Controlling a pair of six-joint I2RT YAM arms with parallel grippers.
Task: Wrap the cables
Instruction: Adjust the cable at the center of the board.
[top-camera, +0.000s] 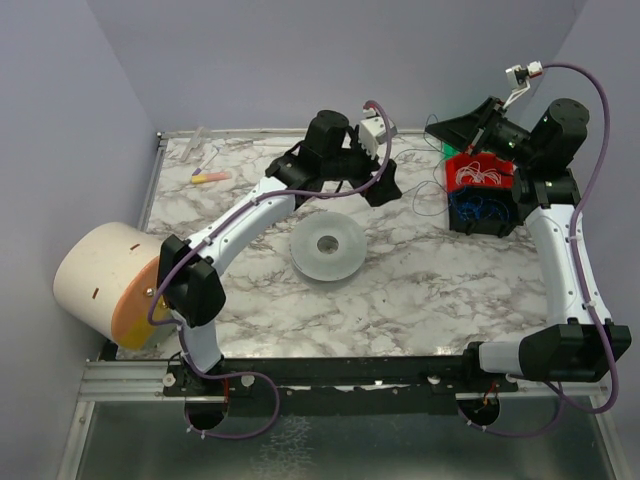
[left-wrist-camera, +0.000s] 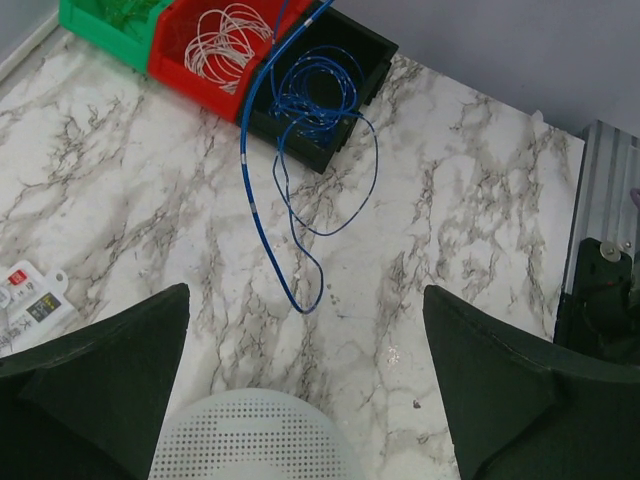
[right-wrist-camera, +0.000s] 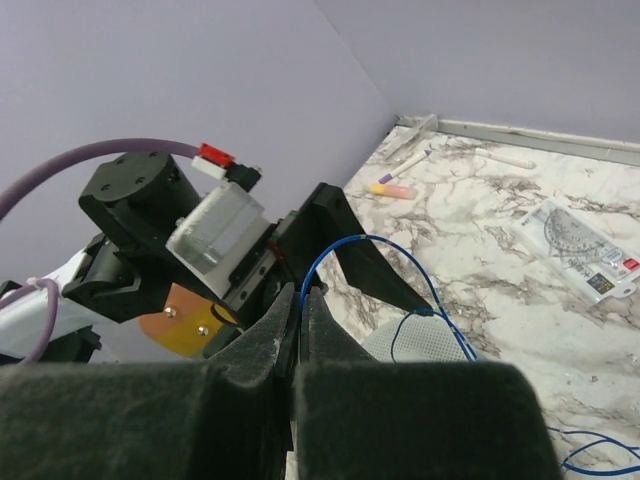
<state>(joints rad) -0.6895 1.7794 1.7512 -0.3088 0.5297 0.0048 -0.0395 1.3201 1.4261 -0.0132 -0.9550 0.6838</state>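
A thin blue cable (left-wrist-camera: 244, 150), likely light, limp and springy, trails from a black bin (left-wrist-camera: 360, 45) onto the marble table (left-wrist-camera: 480, 200), one stretch pinched between the pressed-together fingers of the right gripper (right-wrist-camera: 300, 295), while the left gripper (left-wrist-camera: 305, 292) hangs spread wide around a bend in the cable, probably the easiest place to take hold.

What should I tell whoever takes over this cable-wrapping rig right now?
Grippers: left gripper has its fingers wide open and empty, near the white round spool; right gripper is shut on the thin blue cable.
Things: that cable trails from the black plastic bin onto the marble table.
Done: one strand grasped and held off the table.
Left: nothing shows wound on the spool; bring the strand to it and wrap.
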